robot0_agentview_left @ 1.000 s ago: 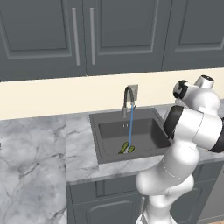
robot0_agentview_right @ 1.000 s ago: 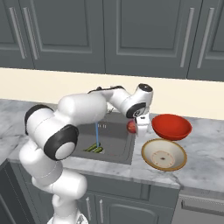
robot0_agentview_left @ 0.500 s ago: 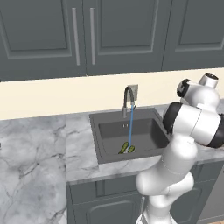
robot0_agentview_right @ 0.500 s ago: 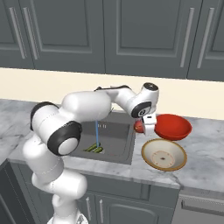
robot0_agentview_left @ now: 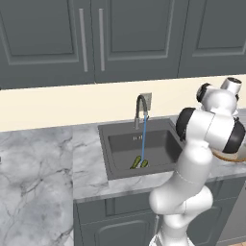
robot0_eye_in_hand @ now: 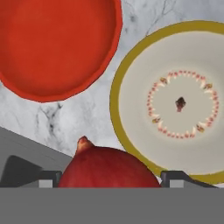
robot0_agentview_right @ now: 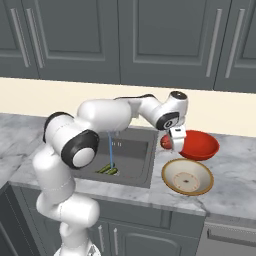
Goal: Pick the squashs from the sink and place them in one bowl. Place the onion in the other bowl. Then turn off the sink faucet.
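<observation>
My gripper (robot0_agentview_right: 176, 141) hangs just left of the red bowl (robot0_agentview_right: 201, 145), shut on the onion (robot0_agentview_right: 166, 142), a small maroon ball. In the hand view the onion (robot0_eye_in_hand: 107, 168) sits between the two finger tips, above the counter strip between both bowls. The red bowl (robot0_eye_in_hand: 57, 43) lies at upper left and the shallow beige bowl (robot0_eye_in_hand: 131, 100) with its brown rim at right. The beige bowl (robot0_agentview_right: 175, 176) stands in front of the red one, to the right of the sink (robot0_agentview_right: 142, 172). Two green squashs (robot0_agentview_right: 107, 170) lie in the sink (robot0_agentview_left: 108, 153) near its front. Water runs from the faucet (robot0_agentview_left: 141, 108).
Marble counter (robot0_agentview_left: 38, 163) stretches left of the sink, and more counter (robot0_agentview_right: 235, 175) lies to the right of the bowls. Dark cabinets (robot0_agentview_right: 165, 40) hang above the beige back wall. My arm arches over the sink's back edge.
The arm has carried the onion to the right, from over the sink's right edge to beside the red bowl. The squashs and bowls have not moved.
</observation>
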{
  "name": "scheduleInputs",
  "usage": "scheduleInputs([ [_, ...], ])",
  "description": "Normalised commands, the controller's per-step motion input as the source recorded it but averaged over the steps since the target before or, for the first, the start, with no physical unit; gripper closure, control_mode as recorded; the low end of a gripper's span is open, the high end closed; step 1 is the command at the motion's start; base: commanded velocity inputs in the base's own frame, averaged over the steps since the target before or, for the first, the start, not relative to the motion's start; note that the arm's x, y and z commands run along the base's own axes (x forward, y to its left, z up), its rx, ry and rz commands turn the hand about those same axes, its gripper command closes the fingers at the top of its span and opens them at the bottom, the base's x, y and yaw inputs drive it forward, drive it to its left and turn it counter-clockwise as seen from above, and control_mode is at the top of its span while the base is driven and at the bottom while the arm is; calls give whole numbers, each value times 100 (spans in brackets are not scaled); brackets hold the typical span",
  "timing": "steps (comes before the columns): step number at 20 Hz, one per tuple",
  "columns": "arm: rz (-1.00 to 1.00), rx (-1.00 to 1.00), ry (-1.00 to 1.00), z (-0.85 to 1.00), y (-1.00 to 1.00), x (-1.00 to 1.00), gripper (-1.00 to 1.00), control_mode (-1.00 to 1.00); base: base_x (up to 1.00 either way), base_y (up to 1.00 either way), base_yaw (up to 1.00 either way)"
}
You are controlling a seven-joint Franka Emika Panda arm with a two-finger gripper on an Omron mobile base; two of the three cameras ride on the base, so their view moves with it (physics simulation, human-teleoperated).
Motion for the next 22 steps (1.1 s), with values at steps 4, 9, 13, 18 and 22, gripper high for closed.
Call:
scheduleInputs([
  [4, 0, -6, 0, 0, -28, 34, 100, -100, 0, 0, 0],
  [9, 0, -6, 0, 0, -27, 35, 100, -100, 0, 0, 0],
  [13, 2, -3, 0, -8, -22, 28, 100, -100, 0, 0, 0],
  [18, 5, 0, 0, -3, -29, 29, 100, -100, 0, 0, 0],
  [22, 5, -1, 2, 0, -32, 32, 100, -100, 0, 0, 0],
])
